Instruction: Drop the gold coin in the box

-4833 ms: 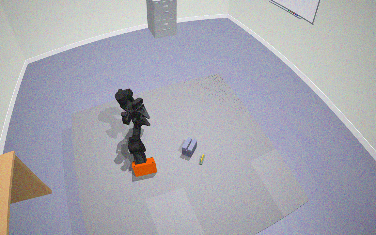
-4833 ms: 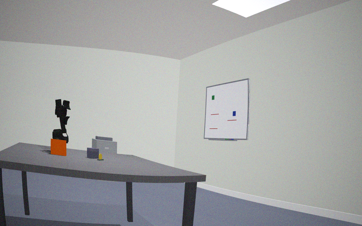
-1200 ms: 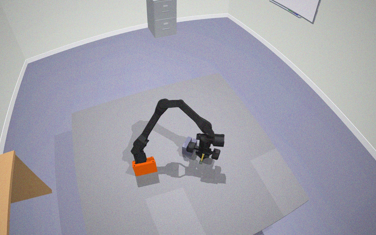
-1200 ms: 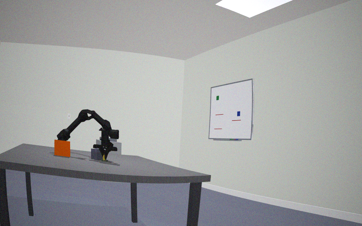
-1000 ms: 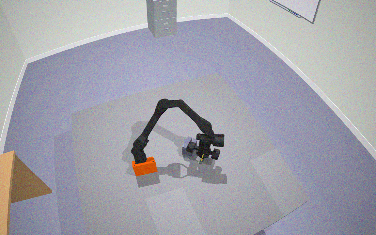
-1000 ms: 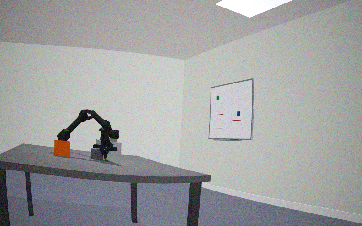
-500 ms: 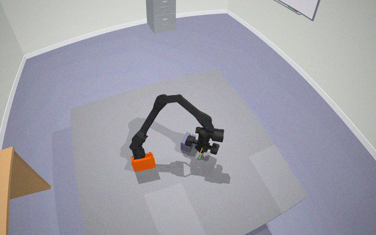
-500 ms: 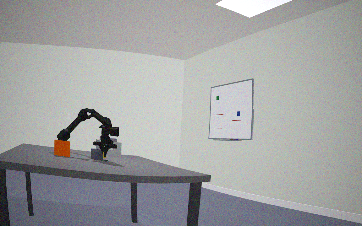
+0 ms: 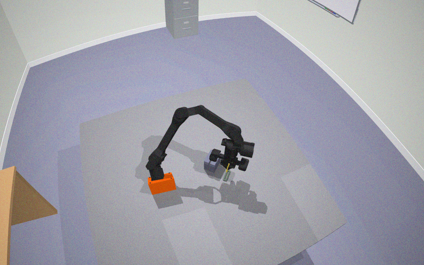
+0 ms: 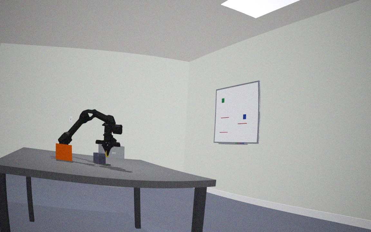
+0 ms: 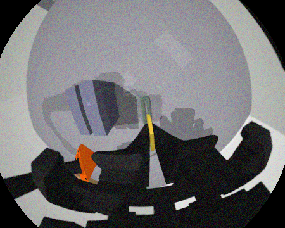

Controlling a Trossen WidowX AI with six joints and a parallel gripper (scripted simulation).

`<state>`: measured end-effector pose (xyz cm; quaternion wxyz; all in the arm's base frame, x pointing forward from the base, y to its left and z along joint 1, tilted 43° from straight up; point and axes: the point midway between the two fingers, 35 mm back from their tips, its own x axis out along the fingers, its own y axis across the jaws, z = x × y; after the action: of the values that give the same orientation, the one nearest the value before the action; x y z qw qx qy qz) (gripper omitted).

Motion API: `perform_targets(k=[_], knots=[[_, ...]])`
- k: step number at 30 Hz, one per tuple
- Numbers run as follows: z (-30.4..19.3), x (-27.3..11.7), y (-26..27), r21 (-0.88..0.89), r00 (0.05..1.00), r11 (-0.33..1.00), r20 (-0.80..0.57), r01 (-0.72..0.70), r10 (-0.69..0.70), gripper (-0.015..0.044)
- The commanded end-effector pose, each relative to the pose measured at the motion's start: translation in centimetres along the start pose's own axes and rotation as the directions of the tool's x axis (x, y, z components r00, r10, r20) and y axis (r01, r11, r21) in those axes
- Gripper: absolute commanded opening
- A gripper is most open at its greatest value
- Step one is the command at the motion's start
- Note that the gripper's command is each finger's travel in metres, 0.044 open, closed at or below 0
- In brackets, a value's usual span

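Observation:
My gripper (image 9: 229, 167) (image 10: 108, 153) (image 11: 149, 125) is shut on the gold coin (image 9: 227, 167) (image 10: 106, 154) (image 11: 149, 121), which stands edge-on between the fingertips, its lower part jutting out below them. The dark-green holder (image 9: 224, 176) (image 10: 107, 164) (image 11: 143, 109) lies on the table below the coin, with a gap between them, and its groove shows empty. The closed grey box (image 9: 209, 166) (image 10: 99, 158) (image 11: 106, 106) stands beside the holder, on the side nearer the arm's base. The lid's dark slot (image 11: 83, 109) shows whole in the wrist view; in the top view a finger carriage partly covers the box.
The orange arm base (image 9: 162, 184) (image 10: 63, 152) (image 11: 87, 163) stands on the grey table (image 9: 124, 211) (image 10: 157, 173), on the box's far side from the holder. The arm arches above the table. A filing cabinet (image 9: 183, 19) stands on the floor beyond the table.

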<state>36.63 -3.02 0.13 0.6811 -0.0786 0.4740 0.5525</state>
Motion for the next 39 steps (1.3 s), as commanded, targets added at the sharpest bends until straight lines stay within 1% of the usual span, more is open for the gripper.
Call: perform_targets(k=[1, 10, 14, 19, 39], knots=[[0.1, -1.5, -0.2, -0.010, 1.000, 1.000, 0.000, 0.016, -0.016, 0.0000], [0.0, -3.7, 0.1, -0.010, 1.000, 1.000, 0.000, 0.015, -0.015, 0.0000], [0.1, -3.7, 0.3, 0.001, 1.000, 1.000, 0.000, 0.015, -0.015, 0.0000], [0.5, -3.7, 1.2, 0.068, 1.000, 0.998, 0.000, 0.014, -0.015, 0.0000], [2.5, -3.8, 5.4, 0.072, 1.000, 0.997, 0.001, 0.013, -0.013, 0.0000]])
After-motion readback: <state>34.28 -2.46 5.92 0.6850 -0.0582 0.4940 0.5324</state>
